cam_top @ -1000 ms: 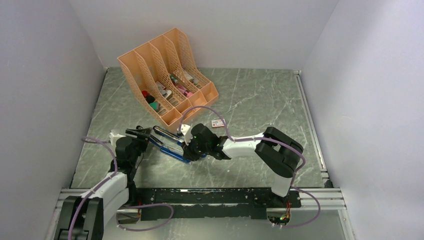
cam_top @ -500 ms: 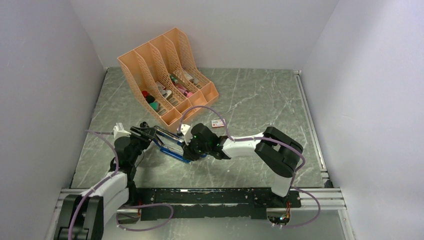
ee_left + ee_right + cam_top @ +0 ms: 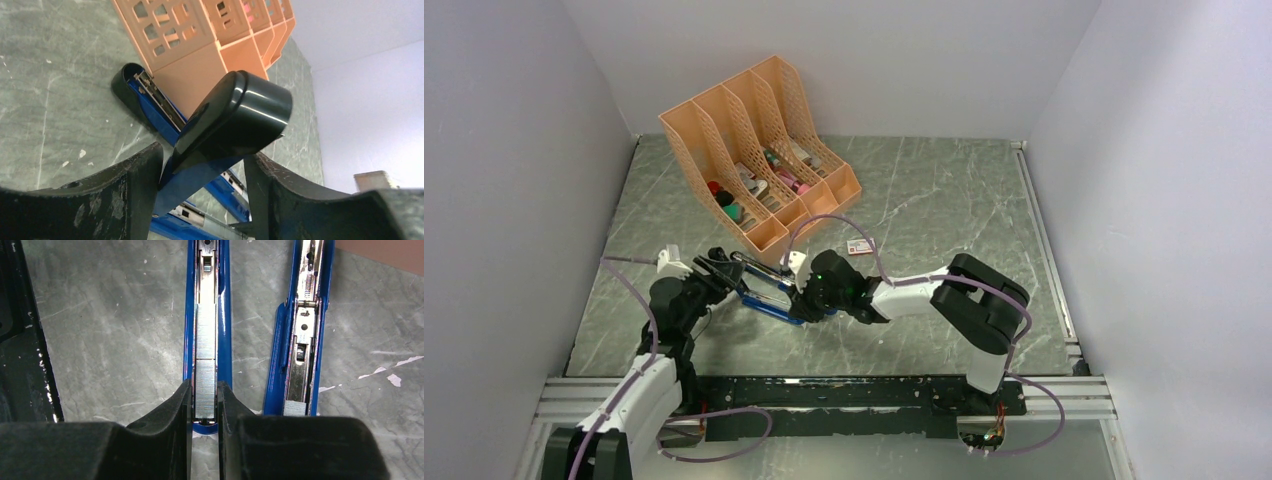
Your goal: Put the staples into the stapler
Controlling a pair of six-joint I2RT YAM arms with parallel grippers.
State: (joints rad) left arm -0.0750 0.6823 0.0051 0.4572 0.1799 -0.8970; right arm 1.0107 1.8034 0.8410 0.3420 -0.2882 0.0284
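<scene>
Plainly, the staples (image 3: pixel 205 360) lie as silvery strips, end to end, in the blue channel of the opened stapler (image 3: pixel 765 290). The right gripper (image 3: pixel 205 396) is narrowed onto their near end, one finger on each side. The left gripper (image 3: pixel 203 157) stands wide around the stapler's raised black cover (image 3: pixel 240 117); whether it presses on it I cannot tell. The stapler rests on a grey-green marbled table (image 3: pixel 944 200) closed in by pale walls (image 3: pixel 514 150) on three sides. An orange file rack (image 3: pixel 692 145) holding small items stands just behind the stapler's nose, close to the left gripper. A little white-and-red box (image 3: pixel 860 246) lies near the right arm (image 3: pixel 914 292).
</scene>
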